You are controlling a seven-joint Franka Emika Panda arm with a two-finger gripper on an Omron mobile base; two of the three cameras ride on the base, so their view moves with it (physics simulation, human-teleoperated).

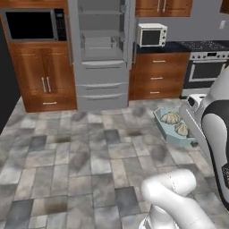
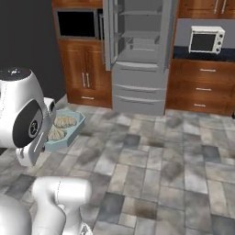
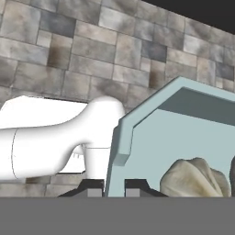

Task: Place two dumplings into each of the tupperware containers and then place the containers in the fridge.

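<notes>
Pale-blue oblong tupperware tray (image 3: 183, 137) is pinched by its rim between the dark fingertips (image 3: 92, 188); two crinkled beige dumplings (image 1: 175, 123) are carried inside, beyond the fingers

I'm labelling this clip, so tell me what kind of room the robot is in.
A home kitchen, by the look of it: an open steel-look fridge stands among wooden cabinets, with a toaster oven on the dark counter and a range beside it.

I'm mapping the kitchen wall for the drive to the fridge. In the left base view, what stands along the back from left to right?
Built-in microwave → open fridge → white toaster oven → steel oven.
</notes>
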